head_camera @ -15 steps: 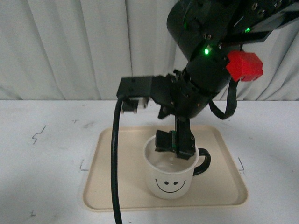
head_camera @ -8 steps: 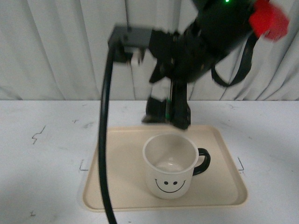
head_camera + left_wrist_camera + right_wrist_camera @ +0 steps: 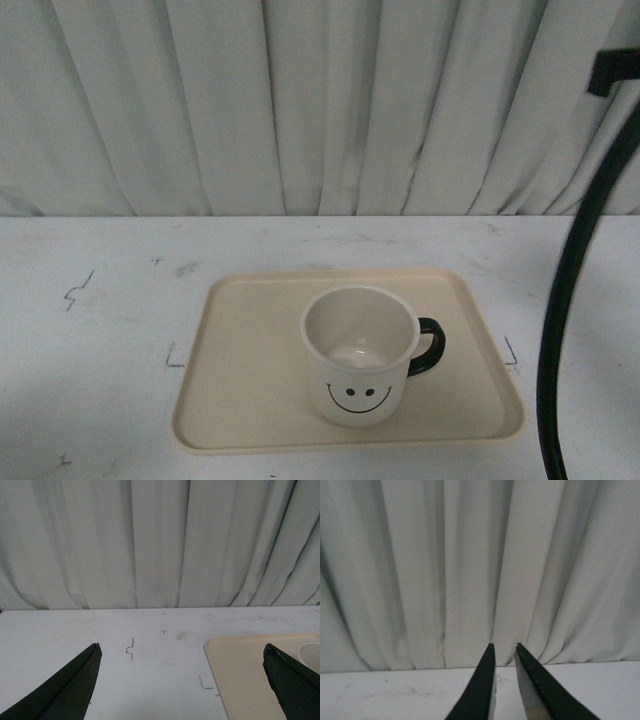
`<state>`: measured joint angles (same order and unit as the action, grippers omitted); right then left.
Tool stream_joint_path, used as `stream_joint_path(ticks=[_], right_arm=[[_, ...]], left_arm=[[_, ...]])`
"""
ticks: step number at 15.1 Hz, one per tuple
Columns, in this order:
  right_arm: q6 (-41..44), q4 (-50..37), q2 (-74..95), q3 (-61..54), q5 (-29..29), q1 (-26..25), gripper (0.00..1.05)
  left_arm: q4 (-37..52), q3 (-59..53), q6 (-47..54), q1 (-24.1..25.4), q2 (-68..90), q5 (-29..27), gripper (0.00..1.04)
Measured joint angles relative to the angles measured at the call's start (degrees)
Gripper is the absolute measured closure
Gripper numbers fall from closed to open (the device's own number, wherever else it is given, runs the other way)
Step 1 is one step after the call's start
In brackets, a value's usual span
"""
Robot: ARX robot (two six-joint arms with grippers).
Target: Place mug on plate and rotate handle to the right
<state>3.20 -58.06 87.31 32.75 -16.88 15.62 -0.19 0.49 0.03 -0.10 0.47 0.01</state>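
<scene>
One mug (image 3: 360, 355), one plate (image 3: 240, 375).

a pale grey-white curtain (image 3: 300, 100) hangs in soft vertical folds across the whole back of the scene, reaching down to the far edge of the counter (image 3: 100, 300). the counter is white and matte, scuffed with small dark scratches and thin pen-like corner marks. the light is even and dim, with faint shadows lying in the curtain's folds.
</scene>
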Motion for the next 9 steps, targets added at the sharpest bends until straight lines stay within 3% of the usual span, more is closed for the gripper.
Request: stream_joint_path(ticks=[2, 8, 9], right_arm=[[-1.7, -0.5, -4.9, -8.4, 4.0, -1.8, 1.03], [-2.4, 3.3, -21.6, -23.2, 9.9, -8.7, 1.03], [-2.4, 0.3, -23.1, -25.3, 10.5, -9.5, 1.03]], left_arm=[[0.0, 0.0, 0.0, 0.0, 0.0, 0.0, 0.07], [0.0, 0.0, 0.0, 0.0, 0.0, 0.0, 0.07], [0.0, 0.0, 0.0, 0.0, 0.0, 0.0, 0.07]])
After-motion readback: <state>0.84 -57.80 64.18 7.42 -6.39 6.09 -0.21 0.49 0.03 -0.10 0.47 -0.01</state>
